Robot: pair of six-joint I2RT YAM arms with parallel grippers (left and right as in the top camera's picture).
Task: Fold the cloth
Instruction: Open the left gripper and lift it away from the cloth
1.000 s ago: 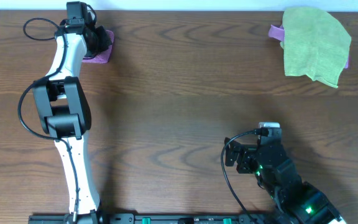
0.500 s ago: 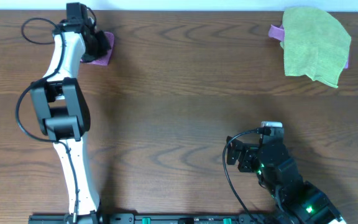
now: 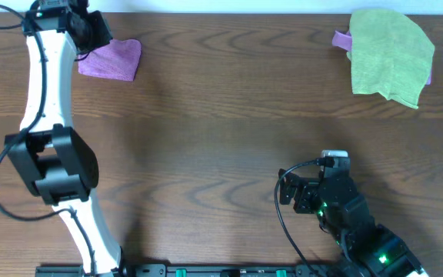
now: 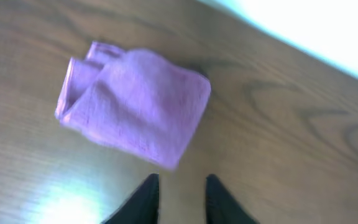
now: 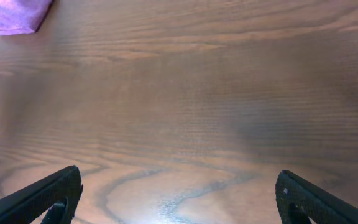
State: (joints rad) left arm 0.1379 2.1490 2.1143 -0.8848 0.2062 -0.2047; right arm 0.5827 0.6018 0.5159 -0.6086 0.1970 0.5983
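At upper left, parted, empty left fingers (image 4: 146,198) hover near the folded purple cloth (image 3: 110,59); a stray brush could undo it. Right fingers (image 5: 48,196) gape.

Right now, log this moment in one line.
purple cloth folded, far left | left end effector open, off it | right end effector open, empty | green cloth rumpled, far right
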